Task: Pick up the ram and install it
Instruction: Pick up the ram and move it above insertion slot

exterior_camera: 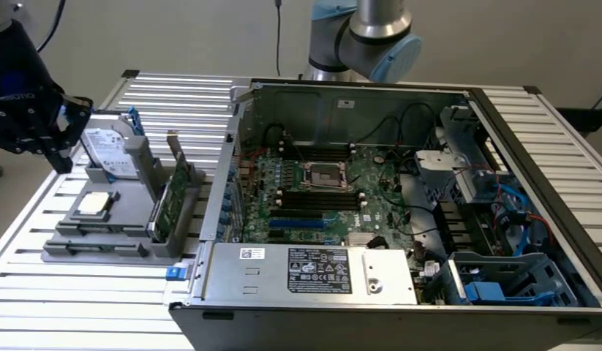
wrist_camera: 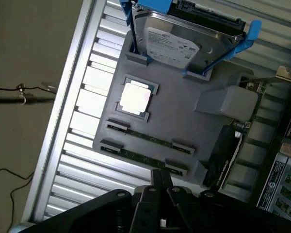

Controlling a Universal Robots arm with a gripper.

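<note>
A pale wall and a dull floor with one thin black cable point(wrist_camera: 9, 94) trailing over it surround one slatted aluminium table point(exterior_camera: 86, 307). One open computer case point(exterior_camera: 535, 139) takes up most of the table toward the exterior view's right, with its green motherboard point(exterior_camera: 379, 208) exposed and a grey power supply point(exterior_camera: 311, 267) along its near edge. The single robot arm point(exterior_camera: 379, 36) rises behind the case. On the exterior view's left sits one grey holder point(wrist_camera: 184, 111) on the slats. It carries one hard drive point(wrist_camera: 177, 43) with blue side rails, propped on edge, and one green expansion card point(exterior_camera: 174, 197) standing upright just beside the case. Two ram sticks point(wrist_camera: 150, 140) sit in the holder's outer edge, on the side away from the hard drive. They are thin green strips standing on edge in their own end brackets, parallel and close together, their long axes running along that edge, across the exterior view from left to right. Neither is lifted. One square processor chip point(wrist_camera: 135, 98) sits between the sticks and the hard drive. The gripper point(wrist_camera: 161, 177) hangs above the table at the holder's side, its fingers pressed together on nothing, apart from both sticks.
</note>
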